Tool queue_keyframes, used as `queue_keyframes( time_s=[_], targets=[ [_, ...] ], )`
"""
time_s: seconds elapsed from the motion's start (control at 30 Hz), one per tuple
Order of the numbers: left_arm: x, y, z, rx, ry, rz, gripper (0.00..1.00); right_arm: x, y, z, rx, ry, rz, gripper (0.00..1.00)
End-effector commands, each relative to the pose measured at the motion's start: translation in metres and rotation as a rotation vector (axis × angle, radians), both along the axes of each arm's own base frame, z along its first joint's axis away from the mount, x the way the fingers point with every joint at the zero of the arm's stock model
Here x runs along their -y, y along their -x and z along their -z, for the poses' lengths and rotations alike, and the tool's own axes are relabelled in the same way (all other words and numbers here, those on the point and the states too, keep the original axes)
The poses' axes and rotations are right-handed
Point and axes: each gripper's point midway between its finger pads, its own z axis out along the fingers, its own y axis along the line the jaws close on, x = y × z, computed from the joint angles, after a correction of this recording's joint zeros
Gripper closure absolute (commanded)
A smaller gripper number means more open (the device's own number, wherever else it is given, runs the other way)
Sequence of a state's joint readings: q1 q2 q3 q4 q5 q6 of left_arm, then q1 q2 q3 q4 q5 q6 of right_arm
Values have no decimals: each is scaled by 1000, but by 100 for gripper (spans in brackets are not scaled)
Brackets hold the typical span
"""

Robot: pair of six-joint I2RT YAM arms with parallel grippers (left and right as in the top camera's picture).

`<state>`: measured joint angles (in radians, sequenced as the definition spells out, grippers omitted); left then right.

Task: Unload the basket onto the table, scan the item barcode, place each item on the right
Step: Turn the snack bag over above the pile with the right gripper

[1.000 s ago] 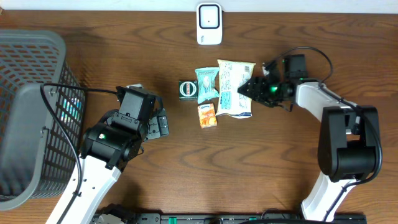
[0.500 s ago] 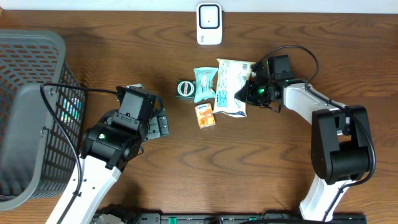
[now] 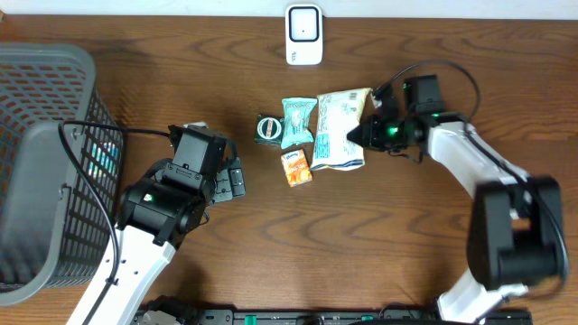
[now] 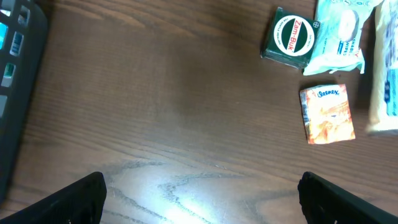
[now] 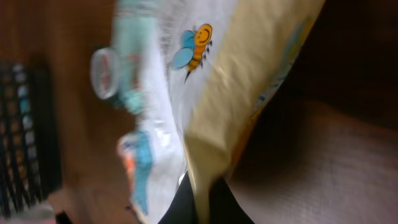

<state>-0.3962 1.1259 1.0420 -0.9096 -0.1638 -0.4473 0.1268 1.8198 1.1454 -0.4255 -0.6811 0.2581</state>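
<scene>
right gripper (image 3: 354, 137) jaws pinch the snack bag (image 3: 336, 126) at its 3 o'clock edge; thin hold may slip. left gripper (image 3: 233, 181) jaws wide.

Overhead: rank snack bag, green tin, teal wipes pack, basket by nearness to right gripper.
1. Snack bag, in the right gripper.
2. Teal wipes pack, beside the bag.
3. Green tin, further left.
4. Basket, far left.

Left arm (image 3: 158, 212) sits lower left in the overhead frame, wrist angled up-right, left gripper (image 3: 237, 181) spread wide and holding nothing. Right arm (image 3: 470, 162) comes up from lower right and reaches left toward centre. Right gripper (image 3: 358, 137) is clamped on the edge of the white-and-yellow snack packet (image 3: 336, 126).
</scene>
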Motion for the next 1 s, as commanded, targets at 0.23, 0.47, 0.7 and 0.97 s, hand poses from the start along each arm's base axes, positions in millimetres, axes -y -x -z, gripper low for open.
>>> queue_keyframes(
  time_s=[0.23,0.47,0.7,0.97],
  targets=[
    [-3,-1,-1,3,-15,-10,2,-37,34,-116,445,-8,-292,99],
    [-3,-1,-1,3,-15,-10,2,-1,15,-93,363,205,-92,74],
    [-3,-1,-1,4,-16,-10,2,32,4,-43,207,377,56,13],
    [-3,-1,-1,3,-15,-10,2,51,1,27,5,401,107,3]
  ],
)
